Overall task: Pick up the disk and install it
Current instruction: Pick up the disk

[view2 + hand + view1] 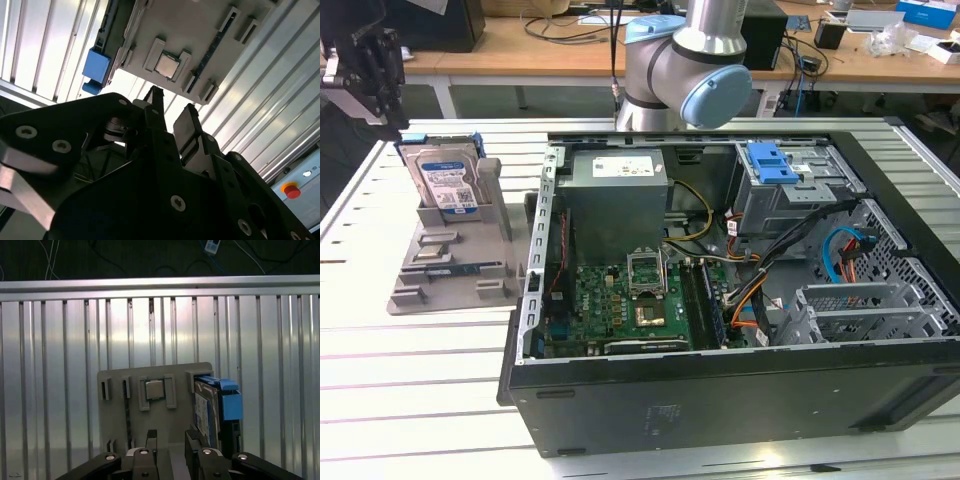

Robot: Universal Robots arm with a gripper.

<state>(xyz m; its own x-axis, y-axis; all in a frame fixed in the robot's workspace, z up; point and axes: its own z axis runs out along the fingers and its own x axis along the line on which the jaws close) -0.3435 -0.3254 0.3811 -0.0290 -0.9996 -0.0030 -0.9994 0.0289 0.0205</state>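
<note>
End effector (171, 436) is hovering released over the grey parts holder (117, 405), gripping nothing.
I am seeing its two black fingers (152, 107) standing apart in both wrist views, with nothing between them. The disk (442, 178) is standing on edge in a slot of the holder, at the exterior view's left, near the open computer case (720, 390) but apart from it, both resting on the slatted metal table (410, 390). A processor chip (154, 389) is lying in a neighbouring recess. The end effector is hanging above the disk without touching it.
</note>
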